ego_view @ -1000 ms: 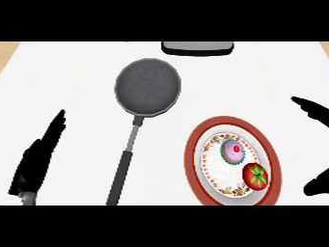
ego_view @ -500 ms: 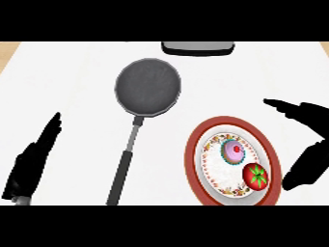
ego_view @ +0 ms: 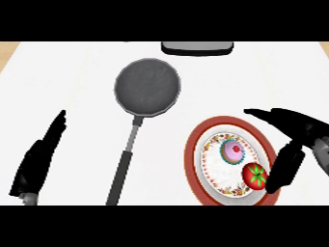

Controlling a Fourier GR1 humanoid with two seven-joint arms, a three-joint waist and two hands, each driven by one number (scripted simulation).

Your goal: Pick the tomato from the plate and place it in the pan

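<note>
White counter point(ego_view: 67, 77) bearing pan point(ego_view: 147, 89), red-rimmed plate point(ego_view: 195, 159), grey object point(ego_view: 197, 48).

White bench point(ego_view: 67, 72) under even light; tan wood strips flank it, grey fixture point(ego_view: 198, 47) at its far edge.

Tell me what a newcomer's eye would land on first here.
First, the red tomato on the red-rimmed plate at lower right, beside a pink cupcake. The right hand is spread open over the plate's right edge, thumb next to the tomato. Then the dark pan at center, handle pointing toward the robot, with the open left hand resting at lower left.
</note>
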